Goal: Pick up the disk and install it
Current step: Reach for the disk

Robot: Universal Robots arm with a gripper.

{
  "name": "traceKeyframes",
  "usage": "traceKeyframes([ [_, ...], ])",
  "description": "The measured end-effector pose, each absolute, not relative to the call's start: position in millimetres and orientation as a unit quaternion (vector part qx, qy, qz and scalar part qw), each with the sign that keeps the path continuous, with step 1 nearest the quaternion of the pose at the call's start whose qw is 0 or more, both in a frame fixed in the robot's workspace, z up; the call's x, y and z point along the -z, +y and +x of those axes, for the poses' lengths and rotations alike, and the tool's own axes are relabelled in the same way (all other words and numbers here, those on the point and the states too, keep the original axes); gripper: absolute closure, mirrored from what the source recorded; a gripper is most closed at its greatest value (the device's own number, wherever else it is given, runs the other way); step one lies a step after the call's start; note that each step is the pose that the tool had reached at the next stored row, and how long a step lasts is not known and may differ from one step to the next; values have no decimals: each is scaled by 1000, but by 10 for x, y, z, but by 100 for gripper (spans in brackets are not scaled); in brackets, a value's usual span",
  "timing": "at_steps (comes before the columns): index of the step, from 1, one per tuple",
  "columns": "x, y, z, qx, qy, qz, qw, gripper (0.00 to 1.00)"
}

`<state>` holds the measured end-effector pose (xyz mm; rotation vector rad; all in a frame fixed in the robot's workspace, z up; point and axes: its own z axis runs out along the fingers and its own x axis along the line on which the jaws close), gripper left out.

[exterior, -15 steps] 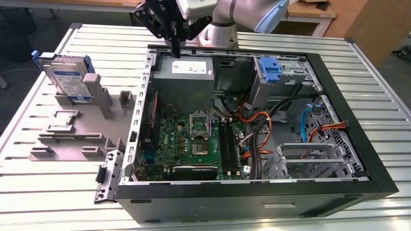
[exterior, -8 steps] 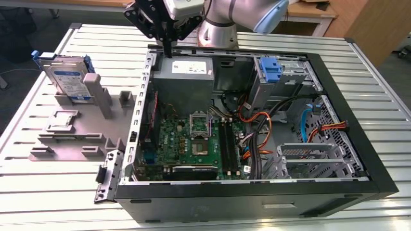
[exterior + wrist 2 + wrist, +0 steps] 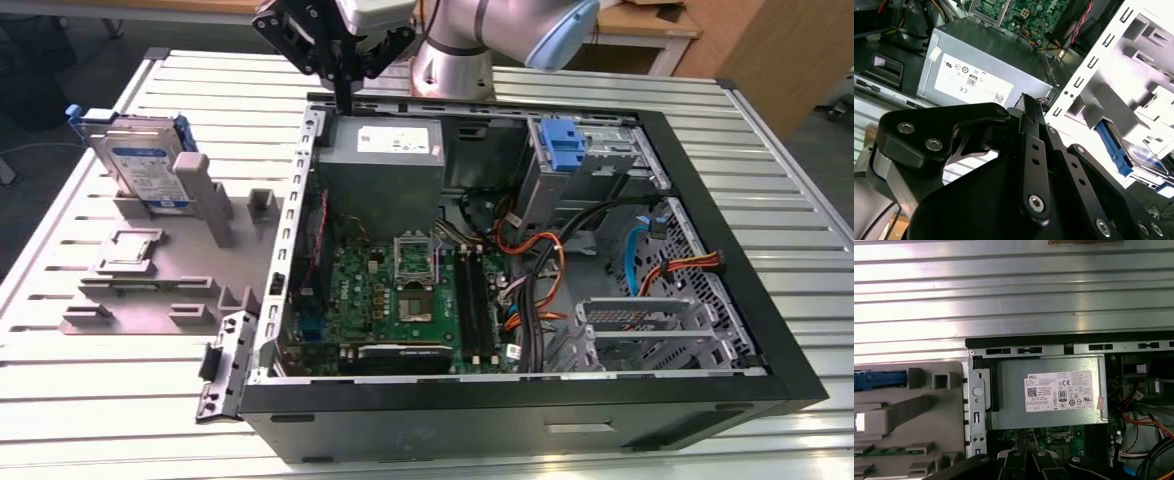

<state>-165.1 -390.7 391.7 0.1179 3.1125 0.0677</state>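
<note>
The disk (image 3: 143, 165), silver with a white-and-blue label and blue rails, stands upright in a grey holder (image 3: 160, 270) on the exterior view's left, outside the computer case. My gripper (image 3: 344, 105) hangs above the case's far wall, to the right of the disk and well apart from it. Its fingers point down, are shut, and hold nothing. In the second wrist view the black gripper (image 3: 1025, 100) linkages fill the foreground, and the disk (image 3: 1141, 152) lies beyond them. The disk's blue rail (image 3: 879, 380) shows edge-on in the first wrist view.
The open computer case (image 3: 747, 330) takes up the table's middle and right. Inside are a grey power supply (image 3: 387, 148) with a white sticker, a green motherboard (image 3: 400, 300), loose cables (image 3: 534, 270), a blue latch piece (image 3: 563, 145) and a metal drive cage (image 3: 641, 325). The table (image 3: 107, 400) is ribbed metal.
</note>
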Motion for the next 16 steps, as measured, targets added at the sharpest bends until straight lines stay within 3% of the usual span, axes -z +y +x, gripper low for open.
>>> traceKeyframes([
  [16,-3917,-3907,-1710,-22,999,38,13,90],
])
